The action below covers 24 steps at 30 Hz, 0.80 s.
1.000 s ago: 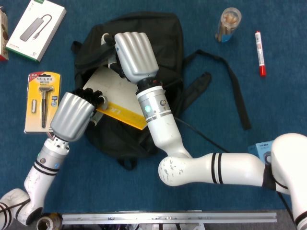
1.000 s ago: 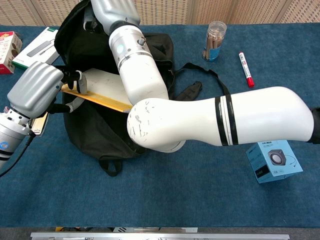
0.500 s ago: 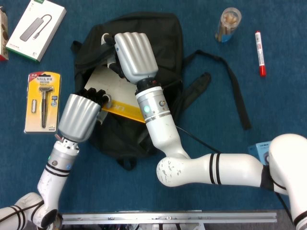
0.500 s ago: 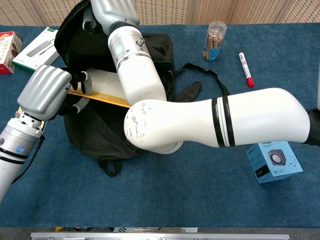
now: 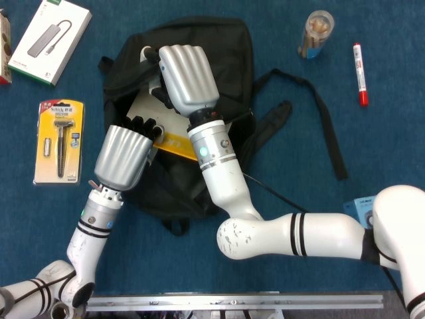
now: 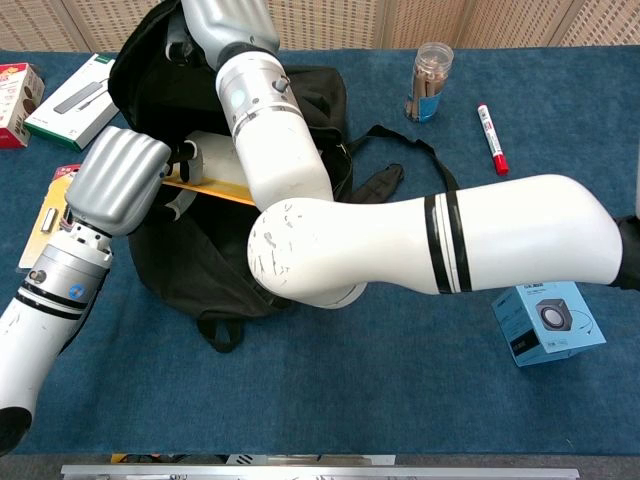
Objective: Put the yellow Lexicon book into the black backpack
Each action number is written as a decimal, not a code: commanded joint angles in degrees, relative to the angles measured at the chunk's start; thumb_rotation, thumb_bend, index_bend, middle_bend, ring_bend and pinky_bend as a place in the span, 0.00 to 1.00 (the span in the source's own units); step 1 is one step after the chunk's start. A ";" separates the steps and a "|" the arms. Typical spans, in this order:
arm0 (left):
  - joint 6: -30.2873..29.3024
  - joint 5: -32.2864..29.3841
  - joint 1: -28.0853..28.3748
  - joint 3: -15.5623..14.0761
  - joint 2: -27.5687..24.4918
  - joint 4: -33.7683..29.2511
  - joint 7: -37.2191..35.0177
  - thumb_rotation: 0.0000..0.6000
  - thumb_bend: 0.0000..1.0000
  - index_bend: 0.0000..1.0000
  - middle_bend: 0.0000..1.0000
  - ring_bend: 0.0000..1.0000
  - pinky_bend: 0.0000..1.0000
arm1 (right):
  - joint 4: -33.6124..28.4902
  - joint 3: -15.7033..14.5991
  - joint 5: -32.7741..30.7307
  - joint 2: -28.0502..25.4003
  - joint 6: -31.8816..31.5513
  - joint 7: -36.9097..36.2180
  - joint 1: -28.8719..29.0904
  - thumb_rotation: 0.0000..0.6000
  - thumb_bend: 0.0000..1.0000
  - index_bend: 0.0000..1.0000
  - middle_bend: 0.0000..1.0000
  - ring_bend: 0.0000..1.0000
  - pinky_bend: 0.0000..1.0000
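Note:
The black backpack [image 5: 219, 60] lies on the blue table with its mouth facing left. My right hand [image 5: 188, 76] grips the upper rim of the mouth and holds the flap [image 6: 150, 55] raised; its fingertips are hidden. The Lexicon book, white-faced with a yellow edge [image 5: 171, 143], sticks partly out of the opening, its far end hidden inside the bag. My left hand [image 5: 123, 156] holds the book's near end, fingers curled over it. In the chest view the left hand [image 6: 118, 180] sits against the book's yellow edge [image 6: 215, 192] at the bag's mouth.
A yellow razor pack [image 5: 60, 139] lies left of my left hand, a white adapter box [image 5: 50, 32] at the back left. The backpack strap [image 5: 319, 113] trails right. A clear jar [image 5: 315, 33] and red marker [image 5: 359, 65] sit back right; a blue box [image 6: 545, 320] front right.
My left hand has moved right toward the bag, sliding the book deeper into the opening; less of the yellow edge shows. The right hand has stayed put on the rim.

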<state>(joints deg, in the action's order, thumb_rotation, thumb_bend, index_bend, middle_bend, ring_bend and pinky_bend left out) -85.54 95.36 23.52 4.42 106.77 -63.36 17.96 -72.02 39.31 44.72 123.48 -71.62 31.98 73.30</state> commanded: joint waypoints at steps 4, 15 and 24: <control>0.11 -0.69 0.48 0.60 1.89 1.66 0.60 1.00 0.33 0.65 0.67 0.56 0.66 | 0.32 -0.08 -0.08 0.18 -0.07 -0.06 0.09 1.00 0.89 0.72 0.63 0.64 0.86; 1.48 -1.67 0.88 0.28 2.64 3.09 1.73 1.00 0.32 0.64 0.65 0.55 0.66 | -0.04 -0.21 0.16 -0.05 -0.48 0.04 -0.03 1.00 0.89 0.72 0.63 0.64 0.86; 1.72 -2.51 0.43 0.06 2.19 1.55 2.58 1.00 0.13 0.44 0.56 0.51 0.60 | -0.65 -0.52 -0.15 -0.71 -0.52 0.71 -0.48 1.00 0.89 0.72 0.63 0.64 0.86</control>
<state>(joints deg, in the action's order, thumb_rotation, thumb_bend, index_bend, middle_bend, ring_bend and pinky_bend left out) -83.79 92.93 24.01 4.44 108.97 -61.73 20.46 -72.65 38.81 44.59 122.79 -72.14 32.68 72.84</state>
